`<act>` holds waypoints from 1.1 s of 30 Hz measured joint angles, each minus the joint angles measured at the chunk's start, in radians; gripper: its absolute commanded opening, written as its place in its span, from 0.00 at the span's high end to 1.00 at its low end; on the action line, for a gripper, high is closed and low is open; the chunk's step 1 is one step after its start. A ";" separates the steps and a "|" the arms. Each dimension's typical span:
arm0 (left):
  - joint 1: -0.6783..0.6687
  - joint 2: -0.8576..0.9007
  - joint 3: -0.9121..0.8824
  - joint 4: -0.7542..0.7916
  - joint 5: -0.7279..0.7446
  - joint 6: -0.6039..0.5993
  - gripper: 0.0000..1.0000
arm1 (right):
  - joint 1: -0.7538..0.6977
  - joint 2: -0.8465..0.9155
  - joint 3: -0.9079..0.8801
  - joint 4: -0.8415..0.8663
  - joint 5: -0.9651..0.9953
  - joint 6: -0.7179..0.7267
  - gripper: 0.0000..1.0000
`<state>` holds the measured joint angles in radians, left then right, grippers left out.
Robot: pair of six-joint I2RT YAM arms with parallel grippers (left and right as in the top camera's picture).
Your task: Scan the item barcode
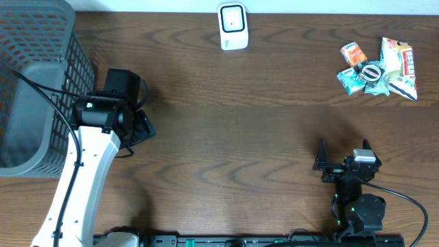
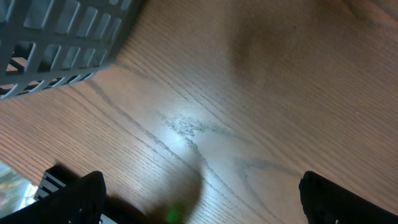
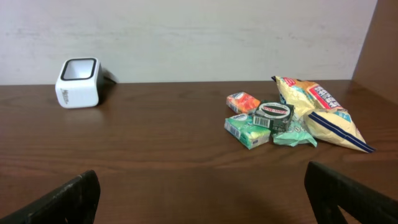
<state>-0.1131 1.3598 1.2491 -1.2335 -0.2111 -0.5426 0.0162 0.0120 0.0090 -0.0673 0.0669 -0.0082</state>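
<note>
Right end effector [image 3: 205, 199] level, gaping, empty; chip bag [image 3: 320, 109] ahead-right runs lengthwise away. Left end effector [image 2: 205, 199] down-tilted, gaping.

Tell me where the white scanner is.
In the overhead view the white scanner stands at the far edge, near the middle, between the grey basket on the left and the snack pile on the right.

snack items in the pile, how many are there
5, all in one cluster on the far right side: orange packet, green box, black box, teal wrapper, chip bag. More may hide underneath.
</note>
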 measured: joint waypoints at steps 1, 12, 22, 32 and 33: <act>0.000 0.000 0.000 0.000 -0.002 0.000 0.03 | 0.000 0.000 0.000 0.000 0.000 0.000 0.01; 0.000 -0.046 0.000 0.109 0.035 0.058 0.02 | 0.000 0.000 0.000 0.000 0.000 0.000 0.01; 0.000 -0.198 -0.141 0.356 0.211 0.279 0.02 | 0.000 0.001 0.000 0.000 -0.001 0.000 0.01; 0.000 -0.544 -0.480 0.550 0.315 0.349 0.02 | 0.000 0.002 0.000 0.000 -0.003 0.000 0.01; 0.000 -0.588 -0.498 0.549 0.317 0.353 0.03 | 0.000 0.002 0.000 0.000 -0.003 0.000 0.01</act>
<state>-0.1131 0.7715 0.7513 -0.6849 0.1059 -0.1894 0.0162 0.0139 0.0090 -0.0673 0.0639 -0.0086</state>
